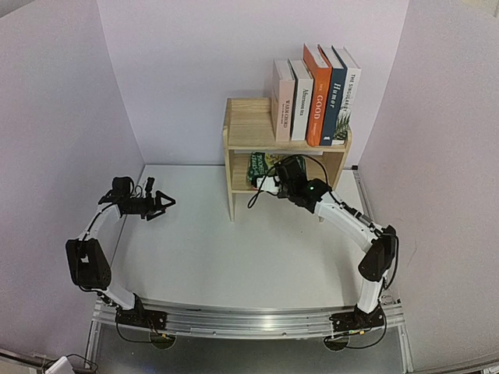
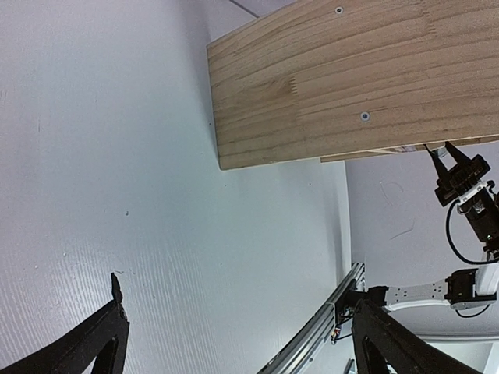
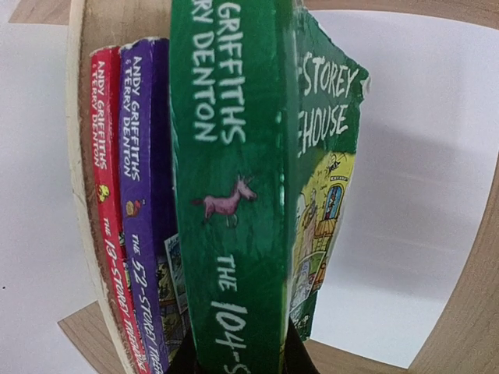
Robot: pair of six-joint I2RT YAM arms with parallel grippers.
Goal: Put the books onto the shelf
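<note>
Item inspected: small two-tier shelf of light natural wood (image 1: 248, 128), standing on the white bench (image 1: 195, 249).

Upper tier, toward the side panel nearer the right arm: five paperbacks upright, spines outward, pressed side by side. In order toward that panel: pale pinkish book (image 1: 284, 109), white book (image 1: 302, 105), orange book (image 1: 316, 97), dark teal book (image 1: 334, 93), white book with green leaf print (image 1: 348, 89). Last of these just beside the panel.

Lower tier, opposite end: red paperback book (image 3: 104, 195) upright against the side panel (image 3: 78, 156), purple paperback book (image 3: 144, 195) touching it, both spines outward. Just beside the purple one, on the side away from that panel: green paperback book (image 3: 234, 195), upright, spine outward, nearer the front opening than its two neighbours. Contact between green and purple books: cannot tell. Contact between the green book's lower edge and the tier board: hidden from view.

Right hand (image 1: 267, 181): at the front opening of the lower tier, pinching the lower end of the green paperback book, one finger on each cover, spine between them.

Left hand (image 1: 165, 204): well apart from the shelf, out beyond the side panel nearer the left arm, above the bench. Fingers (image 2: 101, 347) spread wide, tips pointing toward that panel's outer face.
</note>
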